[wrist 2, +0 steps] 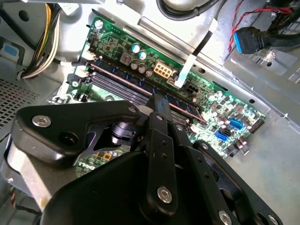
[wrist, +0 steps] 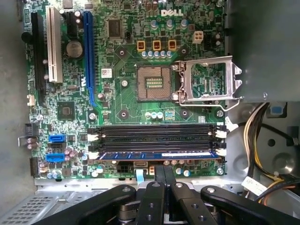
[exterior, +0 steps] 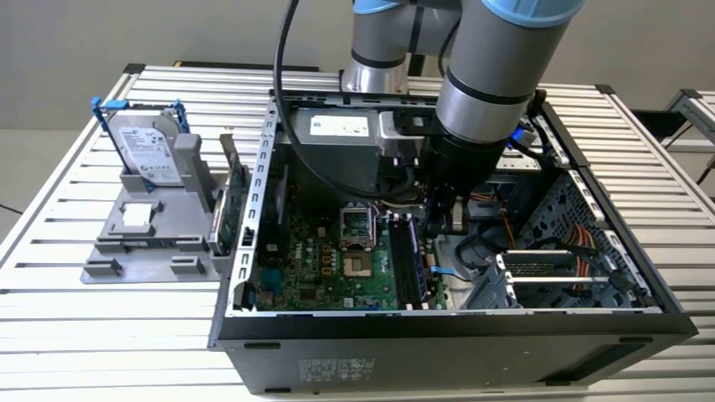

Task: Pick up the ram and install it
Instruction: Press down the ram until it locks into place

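Sitting on edge in a slot of the green motherboard (wrist: 122, 101), the long, thin dark-blue ram stick (wrist: 159, 155) occupies the memory slot nearest the black metal claw (wrist: 164, 176), with three black slots (wrist: 154, 132) beside it bare. The claw's fingers (wrist: 161, 172) are pressed together, gripping nothing, just beside the stick's long edge, inside the open dark computer case (exterior: 470, 331)

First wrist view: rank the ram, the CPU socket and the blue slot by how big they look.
1. ram, longest
2. blue slot
3. CPU socket, the shortest, though widest

The ram lies in a slot, with the gripper beside it.
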Robot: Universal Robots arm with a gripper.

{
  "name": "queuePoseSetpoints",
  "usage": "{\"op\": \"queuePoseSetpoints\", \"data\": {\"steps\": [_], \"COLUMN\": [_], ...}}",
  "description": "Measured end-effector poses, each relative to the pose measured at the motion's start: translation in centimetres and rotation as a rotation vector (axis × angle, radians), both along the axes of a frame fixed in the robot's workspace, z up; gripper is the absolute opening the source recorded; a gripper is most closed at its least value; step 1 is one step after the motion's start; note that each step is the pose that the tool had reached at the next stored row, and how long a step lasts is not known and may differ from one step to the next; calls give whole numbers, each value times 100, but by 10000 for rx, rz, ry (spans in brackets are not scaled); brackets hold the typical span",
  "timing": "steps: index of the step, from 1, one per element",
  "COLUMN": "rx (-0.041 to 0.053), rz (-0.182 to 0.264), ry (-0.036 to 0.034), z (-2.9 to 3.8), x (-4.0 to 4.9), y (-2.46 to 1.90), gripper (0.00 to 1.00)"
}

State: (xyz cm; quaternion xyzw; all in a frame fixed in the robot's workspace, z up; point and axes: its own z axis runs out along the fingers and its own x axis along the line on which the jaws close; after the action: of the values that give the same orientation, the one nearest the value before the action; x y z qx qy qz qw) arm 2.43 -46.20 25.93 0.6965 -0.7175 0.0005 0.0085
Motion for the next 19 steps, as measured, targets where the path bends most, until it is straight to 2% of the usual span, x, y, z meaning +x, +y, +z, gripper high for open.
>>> {"op": "queuePoseSetpoints", "data": {"steps": [19], "rx": [-13], "rz": [1041], "ry": [0], "z": [0], "x": [-9], "y": [0], "gripper": [0]}}
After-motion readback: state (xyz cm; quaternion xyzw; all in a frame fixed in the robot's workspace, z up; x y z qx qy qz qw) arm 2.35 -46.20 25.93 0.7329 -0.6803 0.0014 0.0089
